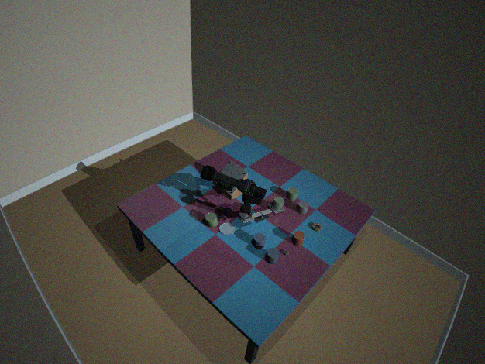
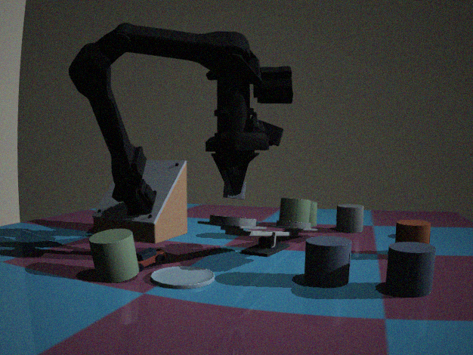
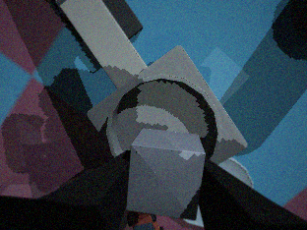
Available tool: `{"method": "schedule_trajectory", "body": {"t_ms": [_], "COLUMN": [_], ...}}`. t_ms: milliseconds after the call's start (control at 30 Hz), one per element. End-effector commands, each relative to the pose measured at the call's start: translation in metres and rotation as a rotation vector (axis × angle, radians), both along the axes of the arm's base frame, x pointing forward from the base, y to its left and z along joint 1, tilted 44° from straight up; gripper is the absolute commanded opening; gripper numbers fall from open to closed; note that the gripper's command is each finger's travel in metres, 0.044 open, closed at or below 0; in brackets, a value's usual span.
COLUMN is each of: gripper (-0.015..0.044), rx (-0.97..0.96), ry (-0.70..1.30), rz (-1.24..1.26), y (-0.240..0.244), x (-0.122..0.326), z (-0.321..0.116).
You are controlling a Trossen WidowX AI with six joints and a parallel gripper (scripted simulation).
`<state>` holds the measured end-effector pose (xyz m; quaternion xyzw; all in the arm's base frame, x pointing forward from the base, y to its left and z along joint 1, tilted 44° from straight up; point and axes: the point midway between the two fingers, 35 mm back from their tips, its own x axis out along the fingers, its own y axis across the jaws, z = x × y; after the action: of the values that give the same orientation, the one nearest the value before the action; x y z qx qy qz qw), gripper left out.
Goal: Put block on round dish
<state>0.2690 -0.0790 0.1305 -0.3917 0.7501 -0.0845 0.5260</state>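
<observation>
My gripper [image 2: 233, 190] [image 3: 164, 161] is shut on a small grey block [image 2: 242, 191] [image 3: 166, 179], held above the balance's bare end pan [image 2: 233, 220] [image 3: 179, 61]. The balance beam [image 1: 261, 214] [image 2: 269, 233] runs to its other end, where a green cup [image 1: 278, 203] [image 2: 294, 210] stands. A matching green cup [image 1: 211, 219] [image 2: 114, 254] is on the table, leaning slightly, beside the round white dish [image 1: 226, 228] [image 2: 182, 276]. The dish holds nothing, and no cup is over it; its edge shows low right in the wrist view [image 3: 241, 173].
A red toy car [image 2: 153, 258] [image 3: 143, 220] lies by the leaning cup. Two blue-grey cylinders [image 1: 259, 240] [image 2: 410, 269], an orange one [image 1: 297, 238] [image 2: 412, 231], a grey one [image 1: 302, 207] [image 2: 350, 218], another green one [image 1: 292, 194] and an orange ring [image 1: 317, 224] are around the balance.
</observation>
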Motion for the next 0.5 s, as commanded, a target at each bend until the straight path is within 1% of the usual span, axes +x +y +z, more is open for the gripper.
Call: {"method": "schedule_trajectory", "body": {"t_ms": [0, 167, 267, 467], "gripper": [0.0, 0.0, 0.0, 0.0], "rx": [0.003, 0.0, 0.0, 0.014], "ry": [0.0, 0.012, 0.014, 0.012], "rz": [0.01, 0.028, 0.03, 0.027], "y": [0.015, 0.031, 0.033, 0.012], "x": [0.003, 0.004, 0.004, 0.0], "z": [0.015, 0.032, 0.035, 0.035]}}
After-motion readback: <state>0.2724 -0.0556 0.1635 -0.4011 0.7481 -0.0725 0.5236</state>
